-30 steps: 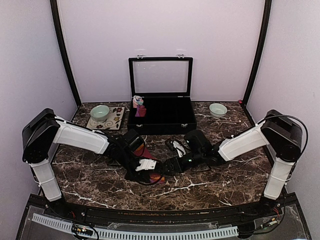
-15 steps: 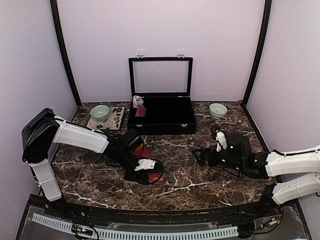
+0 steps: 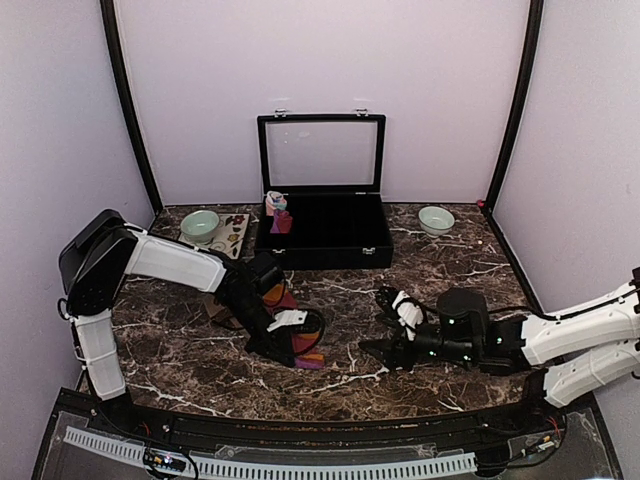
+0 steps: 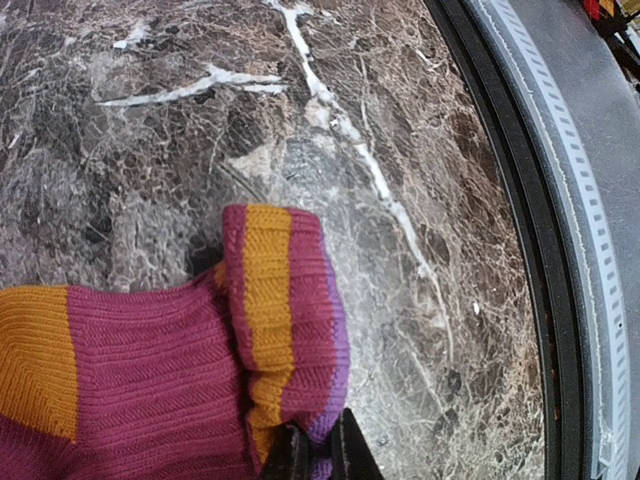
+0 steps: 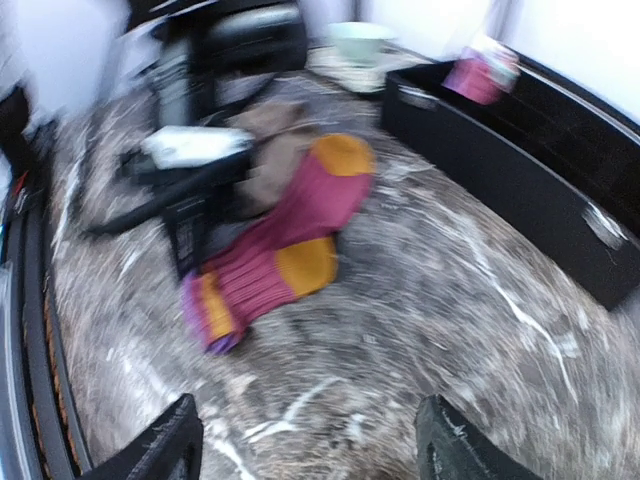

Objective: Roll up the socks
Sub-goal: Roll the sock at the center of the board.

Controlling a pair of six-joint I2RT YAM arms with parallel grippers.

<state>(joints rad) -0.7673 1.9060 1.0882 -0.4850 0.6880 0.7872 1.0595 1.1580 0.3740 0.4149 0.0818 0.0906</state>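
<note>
The left gripper, jaws shut, pinches the striped cuff of the red-maroon sock lying on the table, lower centre. The right gripper hovers, jaws wide, empty. Rolling looks barely begun; the cuff needs turning inward.

Maroon sock: ribbed knit with a red-maroon body, two orange patches, and a cuff striped purple and orange. It lies unrolled and stretched lengthwise on the marble tabletop. The cuff end is nearest the table's front edge and its rim curls over on itself.

Tan sock: plain tan-brown and bunched. It lies just beside the maroon sock's far orange end and appears to touch it. Its outline is blurred.
</note>
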